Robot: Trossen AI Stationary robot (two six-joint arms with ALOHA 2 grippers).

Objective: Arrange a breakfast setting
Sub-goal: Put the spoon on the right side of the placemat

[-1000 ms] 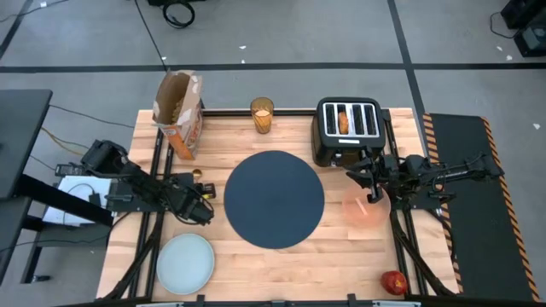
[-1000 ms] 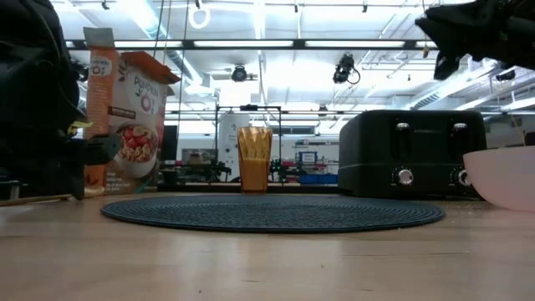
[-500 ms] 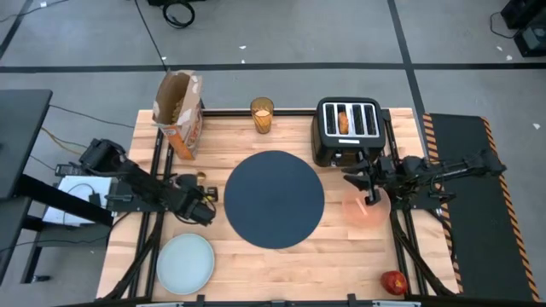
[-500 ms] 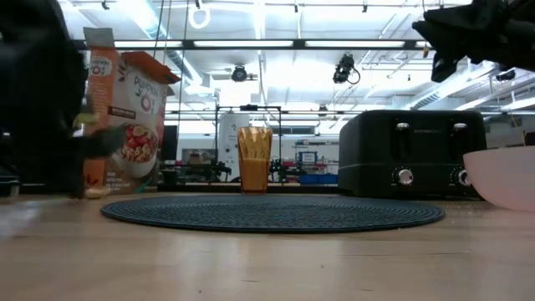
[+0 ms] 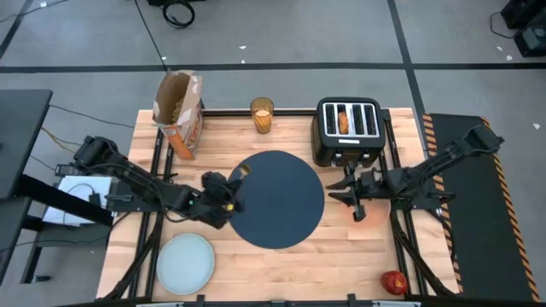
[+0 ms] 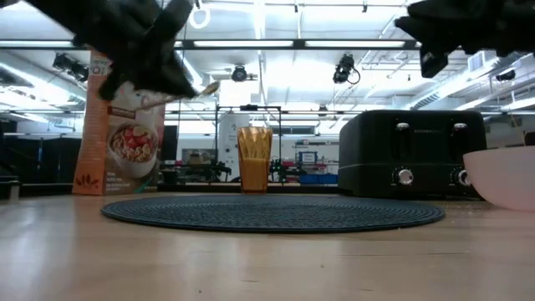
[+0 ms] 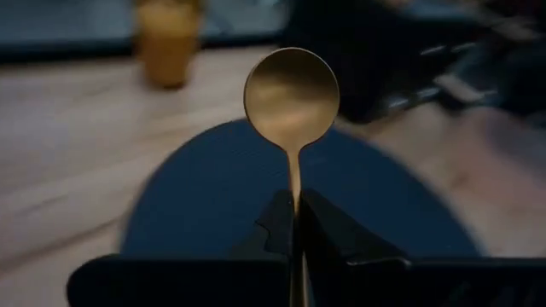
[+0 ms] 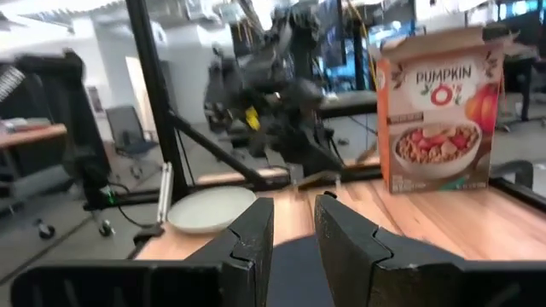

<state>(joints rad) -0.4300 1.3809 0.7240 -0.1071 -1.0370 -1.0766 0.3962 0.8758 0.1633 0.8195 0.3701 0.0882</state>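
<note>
My left gripper [image 5: 227, 191] is shut on the gold spoon [image 7: 292, 94] and holds it above the left edge of the large round dark-blue mat [image 5: 275, 200]. My right gripper [image 5: 351, 199] is open and empty at the mat's right edge, raised above the table. The pinkish clear bowl [image 6: 501, 177] stands on the table to the right of the mat. The amber juice glass [image 5: 262, 115] stands at the far edge. The pale blue-green plate [image 5: 185, 263] lies at the near left. The red apple [image 5: 393, 282] lies at the near right. Toast [image 5: 343, 121] sticks up from a toaster slot. My left gripper pinches the spoon's thin handle [image 7: 295, 175] between its two fingers. The handle runs along the fingers and the spoon's bowl [image 7: 292, 94] sticks out ahead of them, toward the mat. The spoon [image 6: 180, 94] is lifted clear of the table.
The black four-slot toaster [image 5: 348, 128] stands at the far right, close behind my right gripper. The brown-and-orange cereal box [image 5: 179, 111] stands open at the far left. Bare wood lies in front of the mat along the near edge.
My left gripper has risen from the table and gone toward the right with the spoon, now over the mat's left edge. My right gripper has gone toward the table's left, away from the bowl, up to the mat's right edge.
</note>
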